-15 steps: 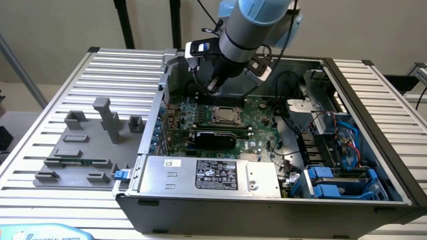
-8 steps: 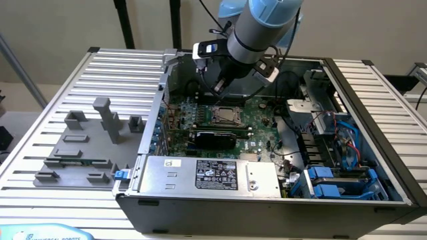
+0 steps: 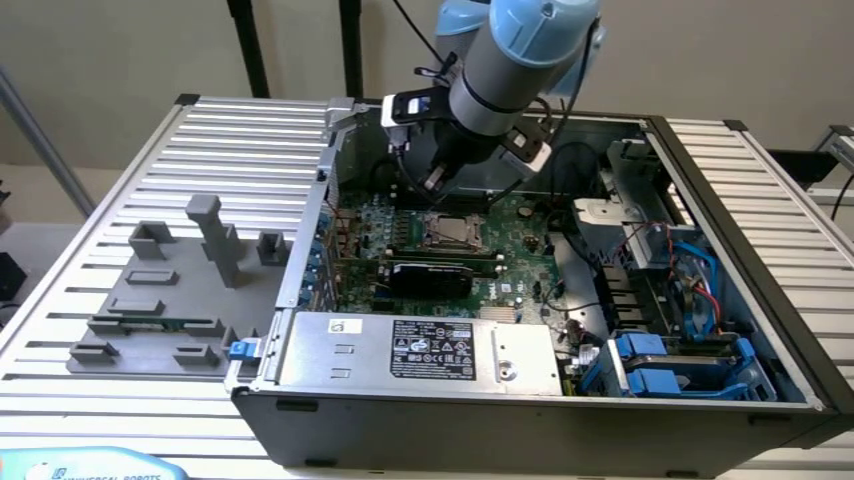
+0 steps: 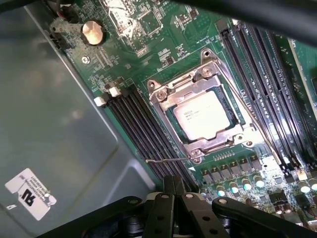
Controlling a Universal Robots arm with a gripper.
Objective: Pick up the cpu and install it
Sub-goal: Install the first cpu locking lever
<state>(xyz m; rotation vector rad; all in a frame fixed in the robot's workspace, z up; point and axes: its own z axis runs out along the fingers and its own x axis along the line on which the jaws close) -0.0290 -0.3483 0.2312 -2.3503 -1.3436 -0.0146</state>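
Up close, lettering (image 4: 191, 113) marks the socketed cpu (image 4: 205, 116).

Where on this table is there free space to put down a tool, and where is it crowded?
Bare slats lie at the exterior view's left, between the grey fixture blocks and the far edge. Another bare strip runs outside the case at the exterior view's right. Inside the case it is crowded: arm above the cpu, cables, drive bays.

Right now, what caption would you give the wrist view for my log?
The cpu sits inside the metal socket frame on the green motherboard, with the shut, empty gripper apart from it.
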